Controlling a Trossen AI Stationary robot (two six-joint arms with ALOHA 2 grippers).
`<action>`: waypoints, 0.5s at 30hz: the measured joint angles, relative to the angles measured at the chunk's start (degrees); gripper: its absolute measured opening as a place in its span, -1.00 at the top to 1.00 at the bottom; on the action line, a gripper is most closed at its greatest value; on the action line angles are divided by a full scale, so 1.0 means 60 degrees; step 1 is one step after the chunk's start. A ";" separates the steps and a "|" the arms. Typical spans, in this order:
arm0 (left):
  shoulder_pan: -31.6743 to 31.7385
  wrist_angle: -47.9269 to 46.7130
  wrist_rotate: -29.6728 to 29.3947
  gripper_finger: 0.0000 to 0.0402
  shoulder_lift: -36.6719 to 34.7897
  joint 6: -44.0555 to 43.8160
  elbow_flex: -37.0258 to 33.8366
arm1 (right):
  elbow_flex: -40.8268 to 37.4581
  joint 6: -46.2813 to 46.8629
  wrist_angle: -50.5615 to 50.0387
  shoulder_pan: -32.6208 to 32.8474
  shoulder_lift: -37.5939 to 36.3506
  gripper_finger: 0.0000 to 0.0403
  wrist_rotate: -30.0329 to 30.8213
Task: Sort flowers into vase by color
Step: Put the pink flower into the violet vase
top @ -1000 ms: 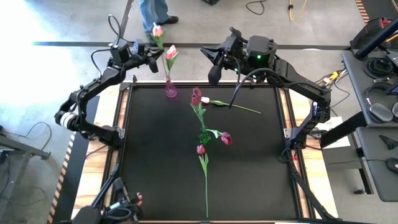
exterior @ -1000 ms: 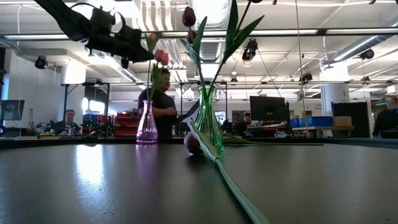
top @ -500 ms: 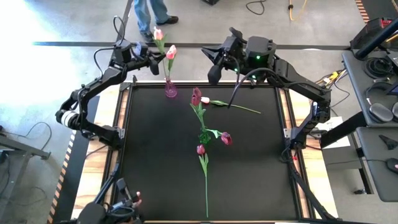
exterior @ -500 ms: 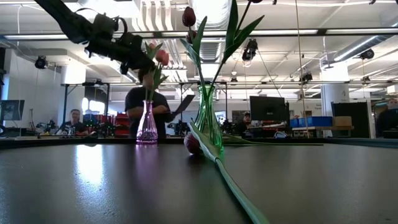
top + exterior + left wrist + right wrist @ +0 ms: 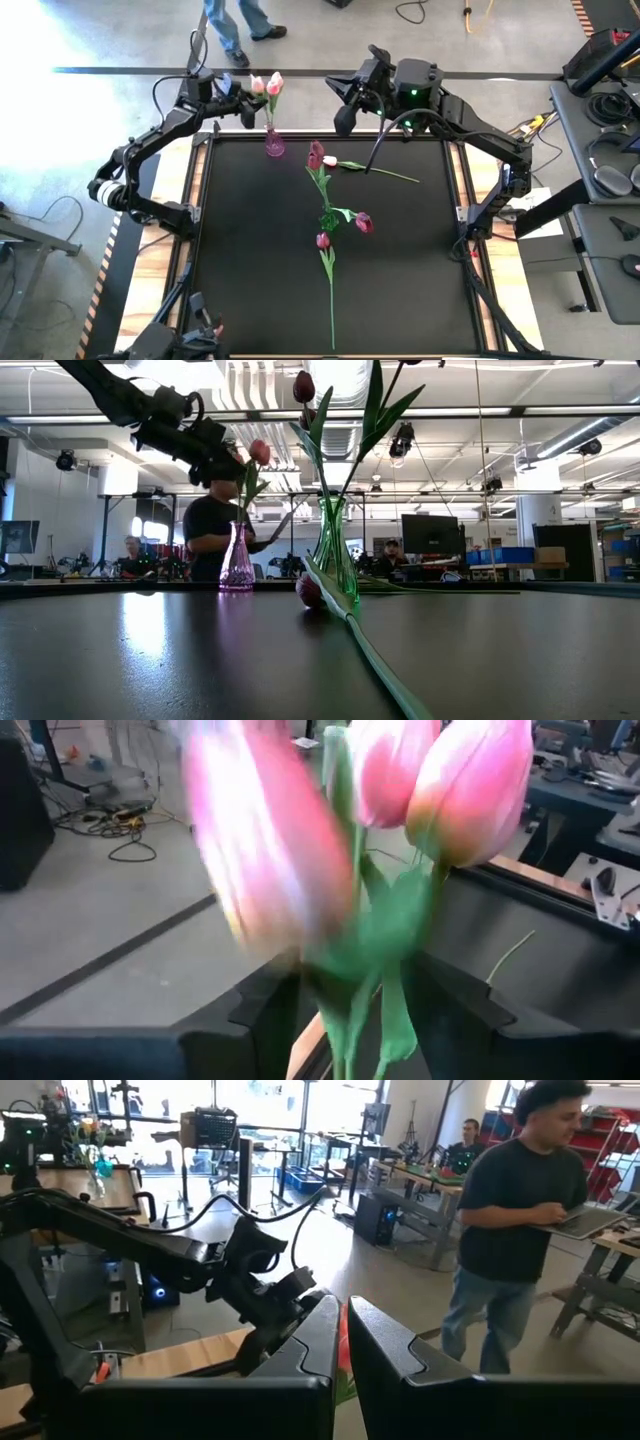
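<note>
From my console I counted two vases on the black table (image 5: 250, 280). On the left, near the far edge, stood the pink vase (image 5: 274, 146), two pale pink tulips (image 5: 275, 84) standing upright in it. The left gripper (image 5: 245, 104) hung just above that vase, opening around the stem of a third pale pink tulip (image 5: 258, 86) whose head sat right beside the others; the left wrist view showed the three heads (image 5: 470, 780) close together over green leaves. I could not tell whether that third stem had reached the vase's mouth.

Toward the middle stood the green vase (image 5: 327, 217), with two dark magenta tulips in it: one head (image 5: 316, 155) leaning toward the far edge, the other (image 5: 363, 222) drooping just beside the vase on its right.

Two flowers lay loose on the table: a dark one (image 5: 323, 241) with its stem running toward the near edge, and a pale one (image 5: 330, 161) beyond the green vase, its stem running rightward.

So: four pale, three dark.

The right gripper (image 5: 342, 118) waited above the far edge, its fingers (image 5: 300, 1342) pressed nearly together on nothing. A person (image 5: 512, 1210) with a laptop stood beyond the table.
</note>
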 joint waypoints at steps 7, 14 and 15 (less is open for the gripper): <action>0.0004 -0.0460 -0.0011 0.11 -0.0371 0.0206 0.0000 | 0.0000 0.0000 -0.0004 0.0000 0.0000 0.91 -0.0007; 0.0012 -0.2359 -0.0541 0.08 -0.1089 0.1505 -0.0005 | 0.0052 -0.0009 -0.0806 0.0000 -0.0076 0.91 -0.0011; 0.0015 -0.2476 -0.0557 0.08 -0.1191 0.1570 -0.0038 | 0.0105 -0.0009 -0.1059 0.0000 -0.0099 0.91 0.0003</action>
